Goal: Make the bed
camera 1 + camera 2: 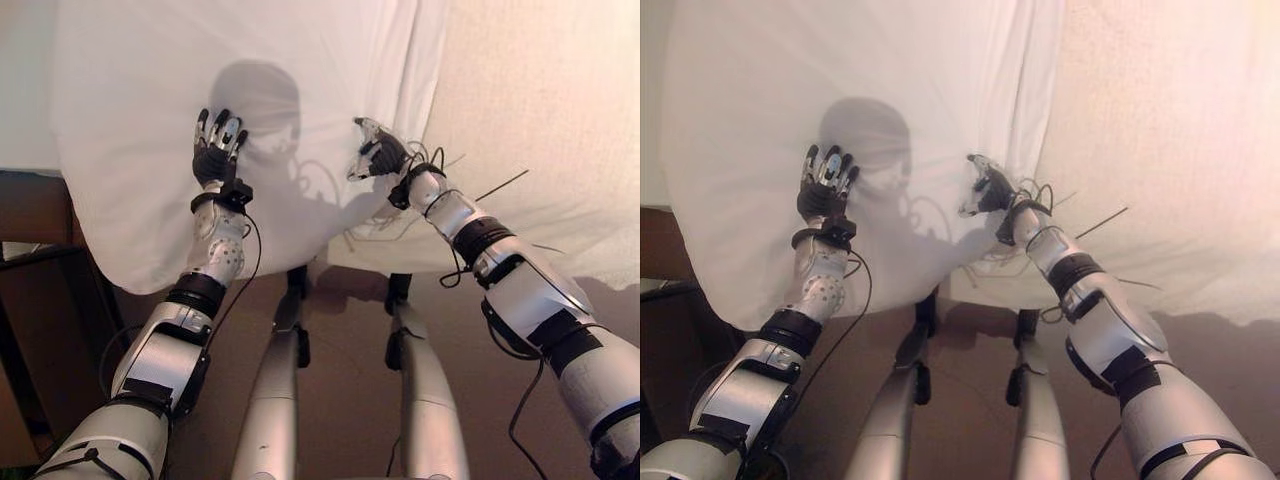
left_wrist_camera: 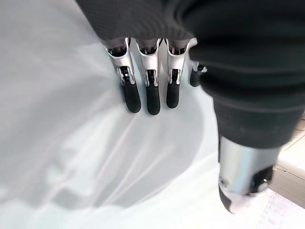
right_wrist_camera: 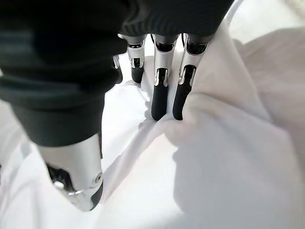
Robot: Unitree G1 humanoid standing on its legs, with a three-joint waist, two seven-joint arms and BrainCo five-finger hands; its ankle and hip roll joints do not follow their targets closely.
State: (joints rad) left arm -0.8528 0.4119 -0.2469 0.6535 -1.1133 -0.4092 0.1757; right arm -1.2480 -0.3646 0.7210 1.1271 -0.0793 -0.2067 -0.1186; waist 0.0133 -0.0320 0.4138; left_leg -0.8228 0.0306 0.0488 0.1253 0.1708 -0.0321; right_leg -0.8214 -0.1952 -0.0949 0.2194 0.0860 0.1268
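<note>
A smooth white sheet lies over the bed and hangs down past its near edge. My left hand rests flat on it with straight fingers, palm down, holding nothing. My right hand is at the sheet's right border, where the cloth bunches into a fold. Its fingertips press into that fold and its thumb stays apart from them. To the right of the fold lies a cream textured bed cover.
A dark wooden piece of furniture stands at the left, beside the hanging sheet. Brown floor lies below the bed's near edge.
</note>
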